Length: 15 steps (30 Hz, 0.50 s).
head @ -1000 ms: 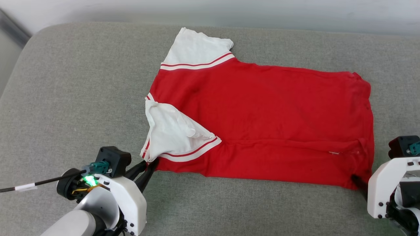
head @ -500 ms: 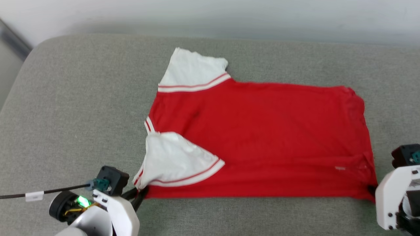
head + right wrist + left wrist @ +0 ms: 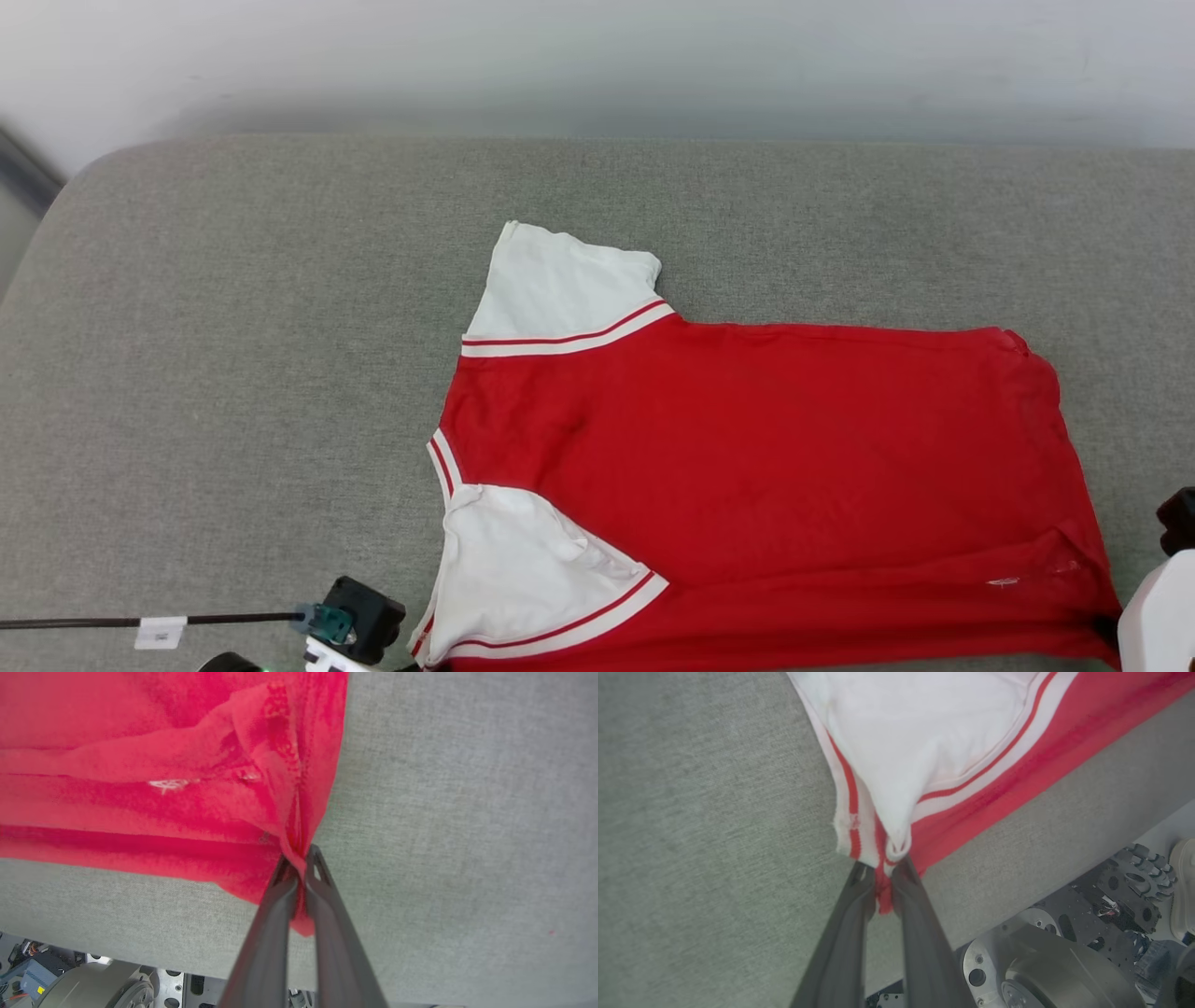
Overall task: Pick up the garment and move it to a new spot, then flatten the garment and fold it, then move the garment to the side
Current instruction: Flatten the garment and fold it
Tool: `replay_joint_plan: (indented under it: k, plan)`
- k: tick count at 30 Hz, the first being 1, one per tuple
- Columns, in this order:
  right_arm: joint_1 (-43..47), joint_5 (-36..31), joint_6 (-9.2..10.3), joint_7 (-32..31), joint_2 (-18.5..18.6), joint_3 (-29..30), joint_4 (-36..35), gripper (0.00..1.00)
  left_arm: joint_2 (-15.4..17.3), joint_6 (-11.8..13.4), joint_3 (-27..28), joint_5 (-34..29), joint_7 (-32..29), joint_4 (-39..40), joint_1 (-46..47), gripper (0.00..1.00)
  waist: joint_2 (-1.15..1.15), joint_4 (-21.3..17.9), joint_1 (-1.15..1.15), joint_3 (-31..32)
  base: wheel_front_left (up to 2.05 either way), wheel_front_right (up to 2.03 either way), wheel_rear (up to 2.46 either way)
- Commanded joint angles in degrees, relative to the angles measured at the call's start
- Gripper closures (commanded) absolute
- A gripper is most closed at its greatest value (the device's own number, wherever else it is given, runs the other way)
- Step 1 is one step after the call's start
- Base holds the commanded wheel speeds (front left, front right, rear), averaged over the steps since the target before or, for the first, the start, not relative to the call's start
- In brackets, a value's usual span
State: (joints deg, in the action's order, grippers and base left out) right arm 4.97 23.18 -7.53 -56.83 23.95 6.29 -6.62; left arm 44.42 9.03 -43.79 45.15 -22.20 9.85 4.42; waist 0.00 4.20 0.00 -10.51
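At near edge, both corners gripped, next fold not begun.
Left gripper (image 3: 883,870) clamps sleeve corner, right gripper (image 3: 300,861) hem corner of red soft-fabric T-shirt with white sleeves (image 3: 766,448), partly folded on grey woven cushion (image 3: 233,327); next fold and side move look pending.

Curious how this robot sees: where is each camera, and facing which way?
Head view: on the head, facing down at the T-shirt on the grey cushion; white forearm shows.
Left wrist view: along the left tool, pinching the white sleeve.
Right wrist view: along the right tool, pinching the red hem.
All three share the T-shirt.
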Motion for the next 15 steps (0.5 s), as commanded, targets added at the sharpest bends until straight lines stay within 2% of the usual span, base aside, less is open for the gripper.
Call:
replay_joint_plan:
  k: [1,4,5,6,7,11,15]
  plan:
    - [0.83,-0.11,0.07,0.35,-0.85,0.42,0.59,1.00,-0.44,-0.35,-0.13,-0.06,0.54,-0.85,-0.37,1.00,0.00,-0.02,0.00,-0.14,0.00,0.00,0.00]
    - [0.90,0.16,0.07,1.15,-2.55,0.46,2.11,1.00,-1.11,-0.61,-0.44,-1.44,2.05,-3.01,0.44,1.00,0.00,-0.10,0.00,-0.04,0.00,0.00,0.00]
    - [0.79,0.28,0.06,1.62,-2.67,0.20,2.47,0.73,-1.47,-0.48,-0.42,-1.81,2.80,-3.72,0.66,0.74,0.00,-0.09,0.00,0.08,0.00,0.00,0.00]
    - [0.65,0.38,0.06,2.25,-2.92,0.13,2.92,0.13,-1.78,-0.53,-0.51,-2.10,3.34,-4.44,0.64,0.36,0.00,-0.08,0.00,0.27,0.00,0.00,0.00]
    - [0.49,0.40,0.06,2.84,-3.26,0.16,3.49,0.00,-2.05,-0.72,-0.69,-2.17,3.73,-5.05,0.55,0.00,0.00,-0.08,0.00,0.51,0.00,0.00,0.00]
    - [-0.38,0.88,0.06,4.92,-3.36,-0.25,3.90,0.00,-3.21,-0.91,0.16,-1.93,6.54,-6.34,0.65,0.00,0.00,-0.03,0.00,1.69,0.00,0.00,0.00]
    - [-1.74,1.63,0.05,8.77,-3.05,0.32,1.77,0.00,-3.89,0.15,3.55,-2.22,12.58,-6.41,1.76,0.00,0.00,0.07,0.00,3.15,0.00,0.00,0.00]
